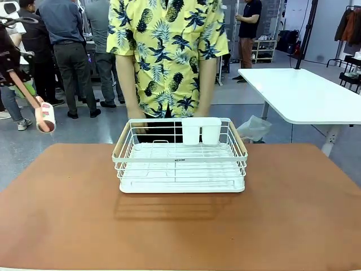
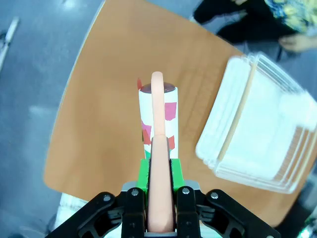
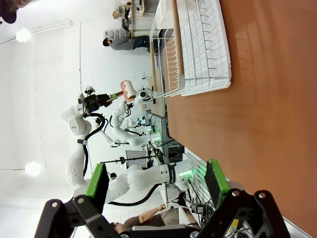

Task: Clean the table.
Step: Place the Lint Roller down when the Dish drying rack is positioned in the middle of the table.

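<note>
The reddish-brown table (image 1: 67,214) carries a white wire rack (image 1: 180,164) at its middle. My left gripper (image 2: 159,174) is shut on the pink handle of a lint roller (image 2: 158,116), whose white roll bears red and green scraps. In the front view the lint roller (image 1: 45,117) hangs in the air beyond the table's far left corner, tilted down from my left gripper (image 1: 14,76). In the left wrist view the table (image 2: 109,99) lies well below the roll. My right gripper (image 3: 156,183) is open with nothing between its green pads (image 3: 96,179), beside the table (image 3: 267,99).
A person in a yellow patterned shirt (image 1: 169,51) stands at the far edge behind the rack, hands near it. Two white cups (image 1: 201,131) sit in the rack's back right. A white-topped table (image 1: 304,93) stands at the back right. Other people stand farther off.
</note>
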Available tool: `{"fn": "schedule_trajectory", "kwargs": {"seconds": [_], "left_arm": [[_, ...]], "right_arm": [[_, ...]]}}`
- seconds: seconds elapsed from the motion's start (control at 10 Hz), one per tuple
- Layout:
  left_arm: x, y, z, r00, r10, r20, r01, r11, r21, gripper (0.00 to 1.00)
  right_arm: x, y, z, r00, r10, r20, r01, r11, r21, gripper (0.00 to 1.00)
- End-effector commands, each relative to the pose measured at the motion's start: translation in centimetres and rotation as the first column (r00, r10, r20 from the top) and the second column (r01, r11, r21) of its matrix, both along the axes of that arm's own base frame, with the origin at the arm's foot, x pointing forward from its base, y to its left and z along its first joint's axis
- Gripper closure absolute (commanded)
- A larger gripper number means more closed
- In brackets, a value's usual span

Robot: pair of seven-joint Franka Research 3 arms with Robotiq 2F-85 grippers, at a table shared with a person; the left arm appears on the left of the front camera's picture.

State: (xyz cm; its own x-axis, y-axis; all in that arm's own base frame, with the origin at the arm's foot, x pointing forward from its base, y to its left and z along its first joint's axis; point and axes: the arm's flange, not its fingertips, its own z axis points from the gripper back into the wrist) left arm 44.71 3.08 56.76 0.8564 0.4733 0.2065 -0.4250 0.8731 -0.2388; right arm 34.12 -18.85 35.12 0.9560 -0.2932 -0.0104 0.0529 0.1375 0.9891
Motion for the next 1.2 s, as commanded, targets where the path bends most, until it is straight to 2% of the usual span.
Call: {"fn": "schedule_trajectory", "kwargs": {"seconds": [0.0,0.1,0.3,0.4,0.5,0.7,0.9,1.1], "left_arm": [[2.0,-1.3,-1.3,0.722,0.687,0.079,-0.662,0.720,-0.211,0.79],[3.1,-1.1,-3.0,0.641,0.767,0.017,-0.738,0.622,-0.261,0.79],[4.0,-0.3,-7.3,0.605,0.796,-0.004,-0.731,0.553,-0.399,0.79],[4.0,0.3,-9.3,0.610,0.792,-0.011,-0.718,0.546,-0.432,0.79],[4.0,0.8,-11.2,0.637,0.767,-0.073,-0.713,0.551,-0.433,0.79],[5.1,2.4,-14.2,0.633,0.767,-0.108,-0.732,0.546,-0.408,0.79],[5.6,2.9,-16.0,0.673,0.718,-0.180,-0.720,0.578,-0.385,0.79],[6.3,3.3,-18.2,0.669,0.714,-0.204,-0.734,0.593,-0.332,0.79]], "right_arm": [[-0.2,0.1,0.3,1.000,-0.002,0.004,0.002,1.000,0.000,0.00],[-0.2,0.1,0.3,1.000,-0.002,0.004,0.002,1.000,0.000,0.00],[-0.2,0.1,0.3,1.000,-0.002,0.004,0.002,1.000,0.000,0.00],[-0.2,0.1,0.3,1.000,-0.002,0.004,0.002,1.000,0.000,0.00],[-0.2,0.1,0.3,1.000,-0.002,0.004,0.002,1.000,0.000,0.00],[-0.2,0.1,0.3,1.000,-0.002,0.004,0.002,1.000,0.000,0.00],[-0.2,0.1,0.3,1.000,-0.002,0.004,0.002,1.000,0.000,0.00],[-0.2,0.1,0.3,1.000,-0.002,0.004,0.002,1.000,0.000,0.00]]}}
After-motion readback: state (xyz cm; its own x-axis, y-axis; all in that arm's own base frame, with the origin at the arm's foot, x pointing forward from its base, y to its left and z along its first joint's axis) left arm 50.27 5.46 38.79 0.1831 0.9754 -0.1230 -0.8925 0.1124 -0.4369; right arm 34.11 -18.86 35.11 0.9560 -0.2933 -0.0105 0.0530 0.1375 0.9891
